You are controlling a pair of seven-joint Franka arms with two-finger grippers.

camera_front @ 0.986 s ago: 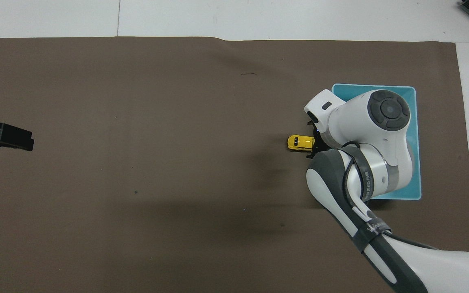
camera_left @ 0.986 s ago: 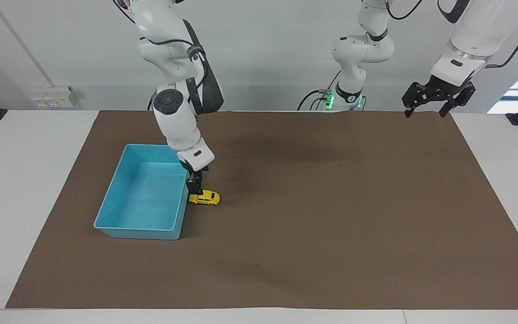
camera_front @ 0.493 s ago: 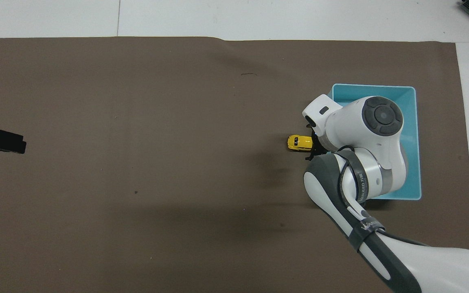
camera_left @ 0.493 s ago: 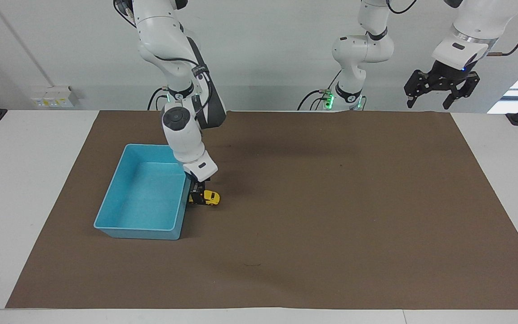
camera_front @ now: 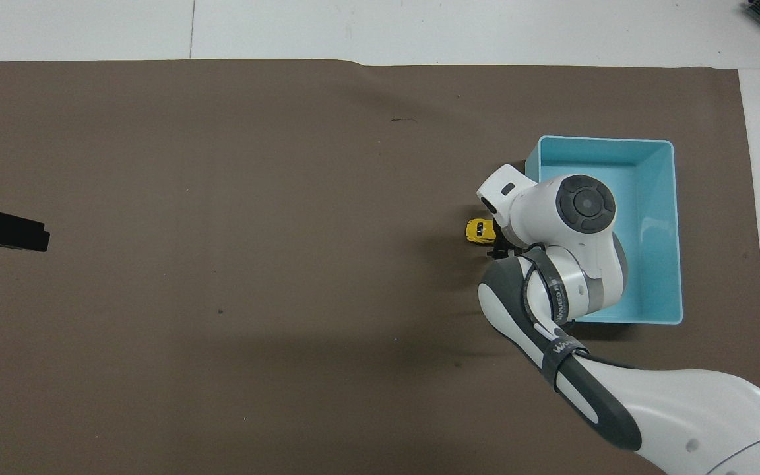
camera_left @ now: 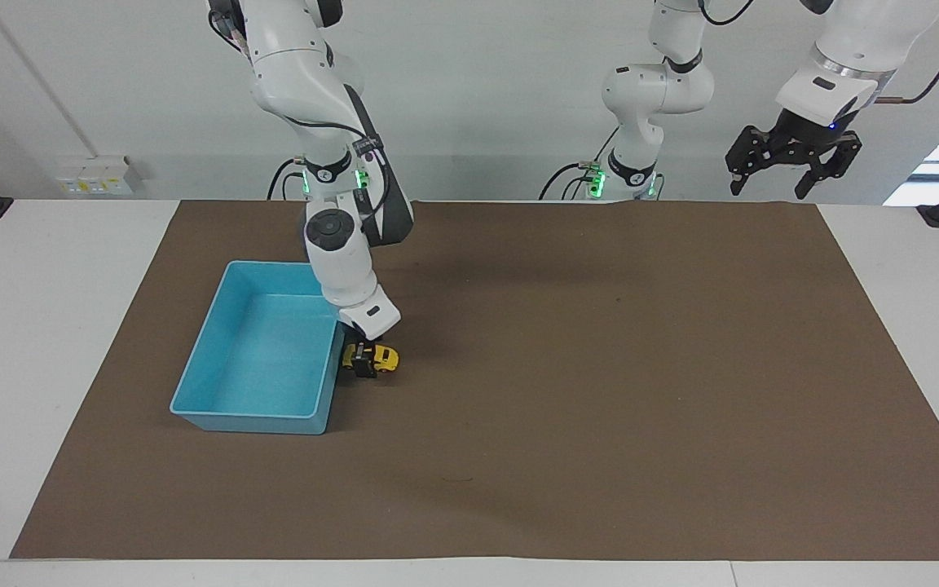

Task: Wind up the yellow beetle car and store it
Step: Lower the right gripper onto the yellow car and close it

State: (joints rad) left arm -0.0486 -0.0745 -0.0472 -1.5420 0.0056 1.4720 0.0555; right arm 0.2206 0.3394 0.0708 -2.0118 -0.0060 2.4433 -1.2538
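Covering most of the table, the brown mat [camera_left: 600, 408] carries my light-blue bin [camera_left: 217, 420] toward the right arm's end. Just beside the bin sits the yellow beetle car [camera_left: 381, 357] on the mat. My right gripper [camera_left: 364, 364] is down at the car, fingers astride it; whether they pinch it I cannot tell. My left gripper [camera_left: 791, 163] waits aloft, spread wide.

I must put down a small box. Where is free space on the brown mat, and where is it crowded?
Free: the brown mat from the yellow beetle car toward the left arm's end. Crowded: beside the light-blue bin, where the right gripper is down at the car.
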